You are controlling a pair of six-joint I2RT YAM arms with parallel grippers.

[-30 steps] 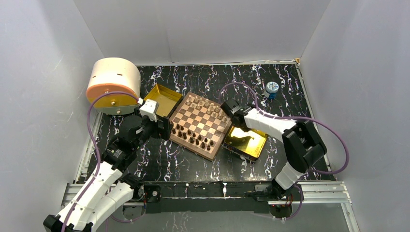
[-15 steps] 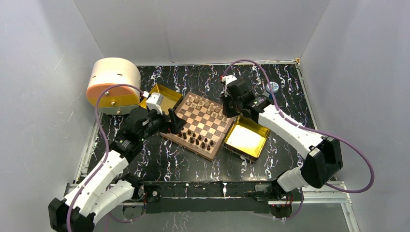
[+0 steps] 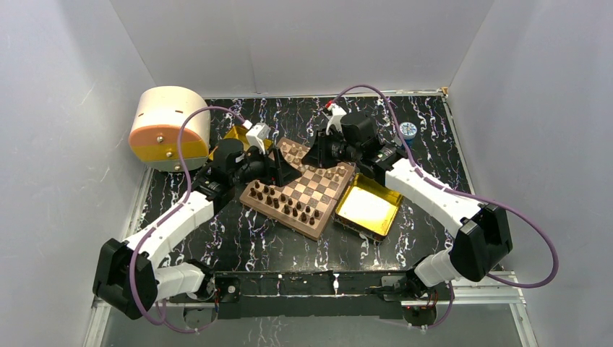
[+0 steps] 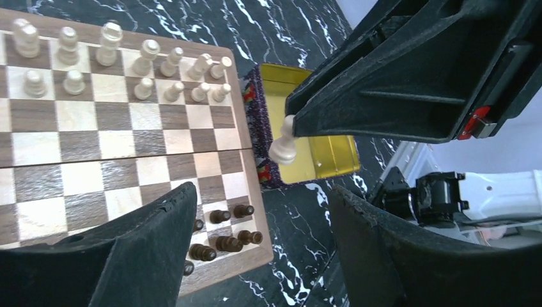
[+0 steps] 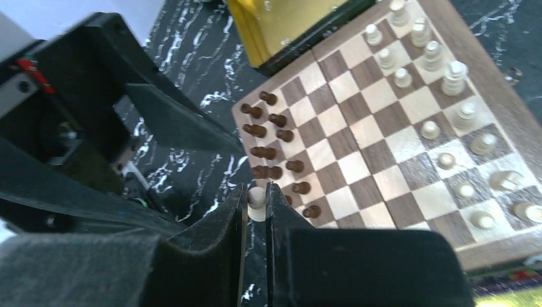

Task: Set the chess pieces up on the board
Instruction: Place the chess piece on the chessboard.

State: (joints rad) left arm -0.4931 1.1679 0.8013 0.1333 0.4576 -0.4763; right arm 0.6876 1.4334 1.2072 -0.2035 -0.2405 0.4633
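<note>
The board (image 3: 311,189) lies tilted in the middle of the table. Dark pieces (image 5: 268,137) stand in two rows along its near-left side, and light pieces (image 4: 108,45) along the far-right side. My right gripper (image 5: 255,188) is shut on a light pawn (image 5: 257,203) and holds it in the air over the board's far part (image 3: 318,155). That pawn also shows in the left wrist view (image 4: 283,144), hanging from the right gripper's tips. My left gripper (image 4: 259,192) is open and empty, above the board's far-left part (image 3: 285,172), facing the right gripper.
A gold tray (image 3: 367,206) sits against the board's right side. A second gold tray (image 3: 235,135) is at the far left, half hidden by my left arm. A beige and orange round container (image 3: 168,129) stands far left, and a small blue object (image 3: 408,130) far right.
My right gripper left the right gold tray and swung to the board's far side with the light pawn. My left gripper moved from the board's left edge to over its far-left part.
</note>
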